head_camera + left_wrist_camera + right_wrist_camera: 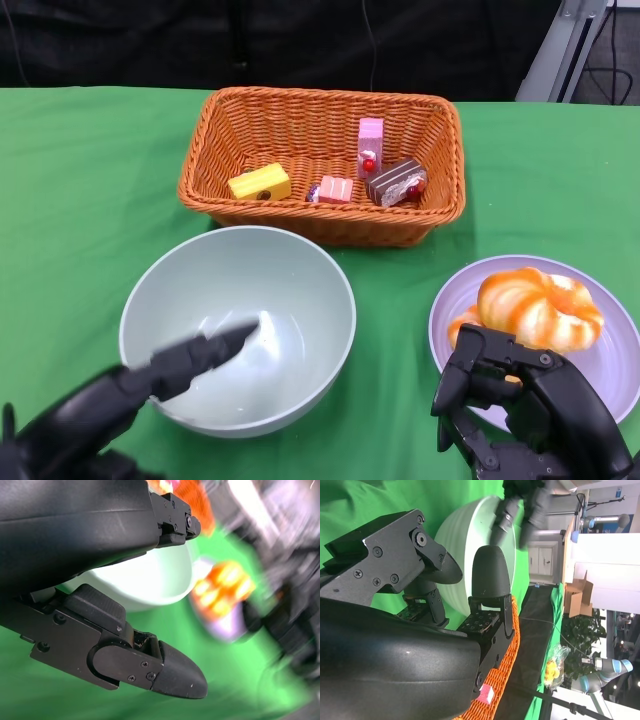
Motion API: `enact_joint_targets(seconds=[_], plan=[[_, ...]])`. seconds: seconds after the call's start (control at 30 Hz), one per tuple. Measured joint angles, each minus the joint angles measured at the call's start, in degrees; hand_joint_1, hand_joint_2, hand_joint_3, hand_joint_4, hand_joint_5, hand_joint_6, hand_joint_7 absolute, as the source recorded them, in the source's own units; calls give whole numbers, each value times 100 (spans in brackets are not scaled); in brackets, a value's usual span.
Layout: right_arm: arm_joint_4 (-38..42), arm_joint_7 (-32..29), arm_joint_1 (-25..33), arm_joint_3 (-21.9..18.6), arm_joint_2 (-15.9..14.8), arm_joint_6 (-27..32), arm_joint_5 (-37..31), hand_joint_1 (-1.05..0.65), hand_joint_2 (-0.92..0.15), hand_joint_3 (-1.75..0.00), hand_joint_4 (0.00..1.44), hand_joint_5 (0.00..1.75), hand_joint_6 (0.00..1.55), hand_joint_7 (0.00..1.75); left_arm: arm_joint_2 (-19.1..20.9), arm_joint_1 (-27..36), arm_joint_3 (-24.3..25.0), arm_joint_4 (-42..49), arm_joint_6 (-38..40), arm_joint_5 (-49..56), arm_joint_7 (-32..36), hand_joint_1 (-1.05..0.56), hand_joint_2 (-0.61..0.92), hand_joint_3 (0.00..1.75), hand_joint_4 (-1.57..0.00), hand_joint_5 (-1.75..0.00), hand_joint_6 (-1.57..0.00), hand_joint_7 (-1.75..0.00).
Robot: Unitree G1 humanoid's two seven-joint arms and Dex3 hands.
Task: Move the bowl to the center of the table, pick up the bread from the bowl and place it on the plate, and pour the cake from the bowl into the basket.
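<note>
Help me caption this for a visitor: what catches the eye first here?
The orange wicker basket at the far middle of the green table, holding small toy cakes. Nearer, an empty pale green bowl sits centre, and a glazed orange bread lies on the purple plate at right.

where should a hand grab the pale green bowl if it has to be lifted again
Take the pale green ceramic bowl by its thin rim on the near-left side, where the left hand already hovers. It sits upright and empty, so fingers can hook inside against the wall.
</note>
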Motion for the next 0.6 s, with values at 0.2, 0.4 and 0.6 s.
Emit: enact_joint_targets(seconds=[0.2, 0.4, 0.6], plan=[[10, 56, -19, -8, 2, 2, 53, 0, -55, -122, 75, 169, 71, 148, -1344, 385, 858, -457, 745, -546, 164, -44, 92, 17, -68, -30, -56, -14], [20, 99, -22, -19, 2, 2, 124, 0, -55, -122, 75, 169, 70, 148, -1834, 447, 1312, -673, 1042, -268, 84, -32, 92, 15, -83, -38, -71, -19], [133, 190, -108, -58, -7, 48, 139, 0, -56, -120, 73, 168, 71, 146, -2234, 616, 1381, -704, 1116, 499, 65, -1, 69, 79, -84, -130, -83, -96]])
